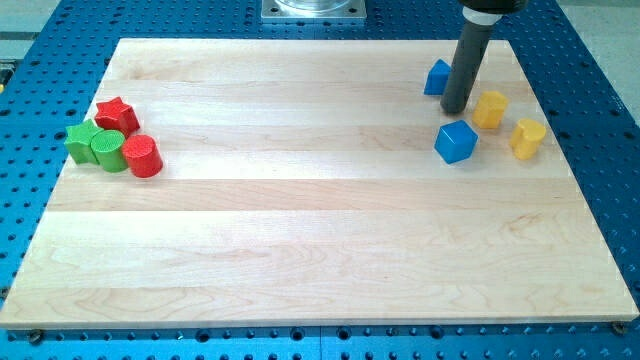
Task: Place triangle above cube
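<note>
A blue triangle (437,77) lies near the view's top right, partly hidden behind my rod. A blue cube (456,141) sits below it and slightly to the right. My tip (455,108) rests on the board between the two, just right of the triangle's lower edge and above the cube. Whether the tip touches the triangle cannot be told.
A yellow block (490,109) lies just right of my tip, and another yellow block (527,138) sits right of the cube. At the view's left lie a red star (116,114), a green star (82,141), a green cylinder (108,150) and a red cylinder (144,156), clustered together.
</note>
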Robot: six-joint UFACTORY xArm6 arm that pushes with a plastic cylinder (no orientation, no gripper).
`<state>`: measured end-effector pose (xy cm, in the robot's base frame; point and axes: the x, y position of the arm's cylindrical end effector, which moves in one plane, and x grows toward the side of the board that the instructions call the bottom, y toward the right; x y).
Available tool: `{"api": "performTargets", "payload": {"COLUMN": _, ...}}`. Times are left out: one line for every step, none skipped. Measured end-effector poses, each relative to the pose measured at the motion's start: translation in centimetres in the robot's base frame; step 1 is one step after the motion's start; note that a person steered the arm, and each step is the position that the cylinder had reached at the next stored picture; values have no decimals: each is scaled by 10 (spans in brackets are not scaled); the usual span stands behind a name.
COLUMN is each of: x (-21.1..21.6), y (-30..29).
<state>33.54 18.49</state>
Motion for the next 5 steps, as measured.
{"api": "performTargets", "payload": {"x": 0, "y": 1}}
{"api": "performTargets", "payload": {"x": -26, "y": 17}}
{"api": "performTargets", "payload": {"x": -49, "y": 70}}
{"api": "performTargets", "payload": {"x": -75, "y": 19}}
{"api": "performTargets", "payload": {"x": -41, "y": -68}}
